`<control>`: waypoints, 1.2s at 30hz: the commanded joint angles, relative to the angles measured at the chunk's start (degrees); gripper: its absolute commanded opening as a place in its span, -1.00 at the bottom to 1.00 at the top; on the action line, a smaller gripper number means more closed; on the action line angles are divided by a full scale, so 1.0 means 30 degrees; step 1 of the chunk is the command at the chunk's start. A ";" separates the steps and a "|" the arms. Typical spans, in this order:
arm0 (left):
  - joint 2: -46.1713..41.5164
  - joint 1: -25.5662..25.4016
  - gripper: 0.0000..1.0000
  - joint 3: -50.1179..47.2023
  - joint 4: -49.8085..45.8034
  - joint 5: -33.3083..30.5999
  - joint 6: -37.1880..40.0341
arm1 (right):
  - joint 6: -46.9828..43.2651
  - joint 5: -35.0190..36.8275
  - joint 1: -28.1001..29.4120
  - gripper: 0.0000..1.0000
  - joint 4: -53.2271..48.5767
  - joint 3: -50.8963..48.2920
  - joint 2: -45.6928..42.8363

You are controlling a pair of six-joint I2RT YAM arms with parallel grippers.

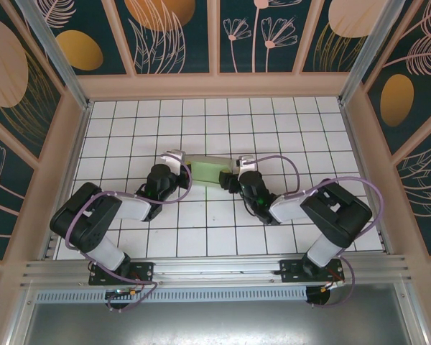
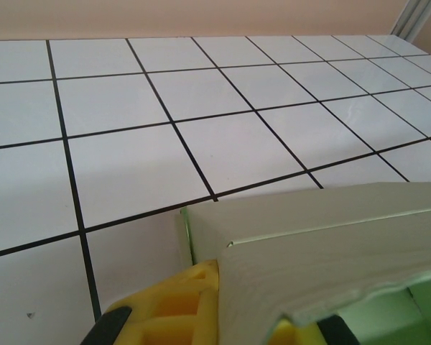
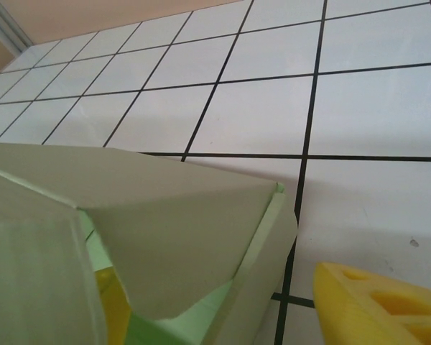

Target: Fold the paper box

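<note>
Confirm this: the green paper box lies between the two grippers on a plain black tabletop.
Not quite. The tabletop is white with a black grid, not plain black, as the top external view shows. The rest holds: the paper box lies between the left gripper and the right gripper.

I count one paper box (image 1: 210, 171). Two arms are mine, the left arm (image 1: 93, 215) and the right arm (image 1: 330, 208), and each ends in one gripper: left gripper (image 1: 180, 162), right gripper (image 1: 235, 171), two in all. Each wrist view gives me two yellow fingers (image 2: 179, 302) (image 3: 373, 305), four together. One tiled table (image 1: 201, 122) carries the lot.
</note>
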 commanded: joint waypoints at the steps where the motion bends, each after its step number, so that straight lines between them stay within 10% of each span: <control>1: 0.0301 -0.0224 -1.00 0.0040 0.0539 -0.0532 0.0433 | -0.0208 -0.0282 0.0092 0.49 -0.0019 -0.0559 -0.0909; 10: 0.0628 -0.0448 -1.00 0.0472 0.0243 -0.0803 0.0435 | -0.2228 -0.2737 0.0356 0.86 -0.0391 -0.1850 -0.3061; 26: 0.0911 -0.0565 -1.00 0.0669 0.0303 -0.0771 0.0516 | -0.3027 -0.3892 -0.0800 0.83 -0.6847 -0.1880 -1.1781; 36: 0.1477 -0.0662 -1.00 0.0713 0.0682 -0.0593 0.0439 | 0.0188 -0.5380 -0.4160 0.70 -1.1595 0.4795 -0.6581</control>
